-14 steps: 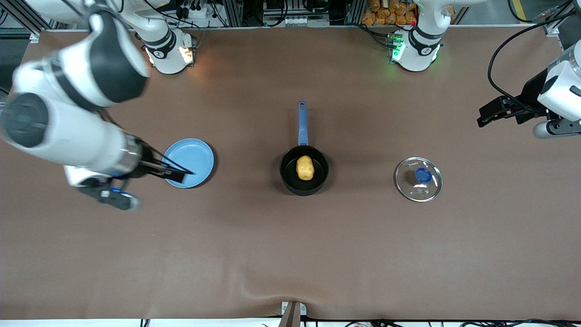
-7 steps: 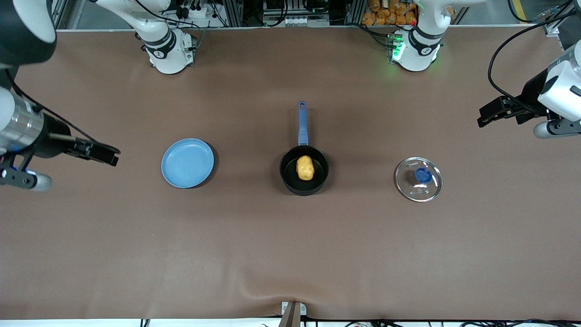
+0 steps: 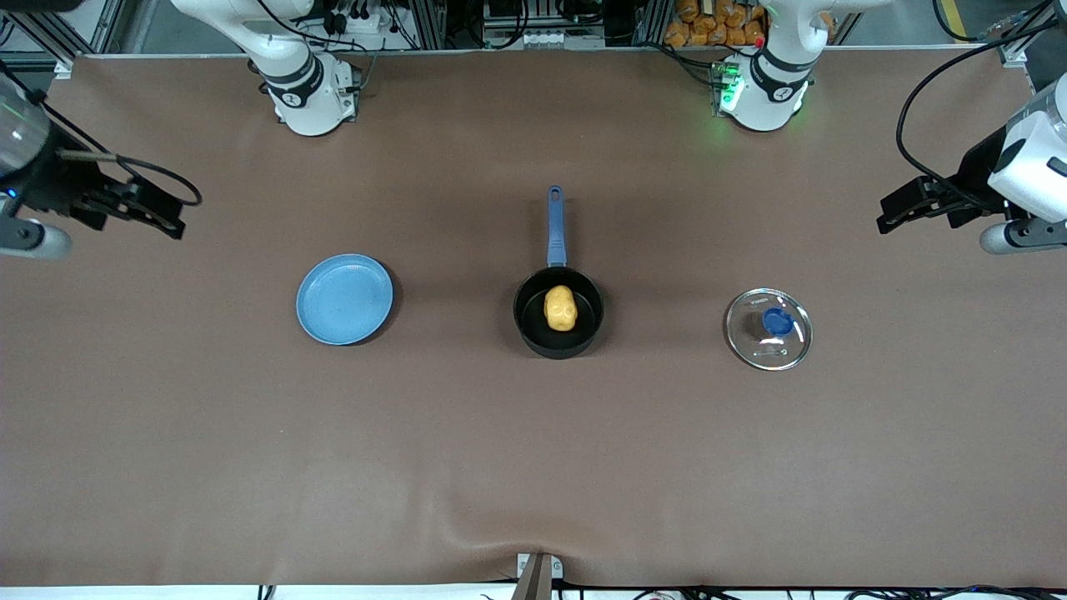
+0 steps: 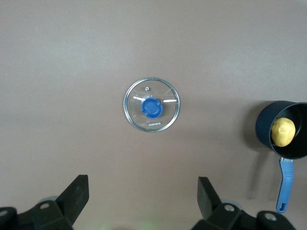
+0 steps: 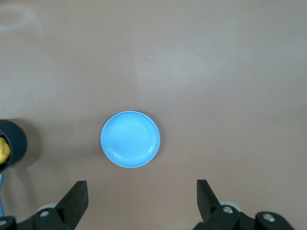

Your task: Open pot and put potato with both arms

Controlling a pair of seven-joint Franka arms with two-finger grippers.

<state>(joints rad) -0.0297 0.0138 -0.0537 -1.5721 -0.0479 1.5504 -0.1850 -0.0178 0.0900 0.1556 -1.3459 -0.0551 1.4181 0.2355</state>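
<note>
The black pot (image 3: 558,313) with its blue handle (image 3: 555,225) stands at mid table, uncovered. The yellow potato (image 3: 560,307) lies inside it; both also show in the left wrist view (image 4: 282,132). The glass lid (image 3: 768,328) with a blue knob lies flat on the table toward the left arm's end, also in the left wrist view (image 4: 152,105). My left gripper (image 3: 896,217) is open and empty, raised over the table's left-arm end. My right gripper (image 3: 162,218) is open and empty, raised over the table's right-arm end.
An empty light-blue plate (image 3: 344,298) lies toward the right arm's end, also in the right wrist view (image 5: 130,139). The arm bases (image 3: 310,92) stand along the table's edge farthest from the front camera. The brown table cover has a wrinkle near the front edge.
My right arm has swung away from over the plate to the table's right-arm end and risen. The left arm, pot, potato and lid have not moved.
</note>
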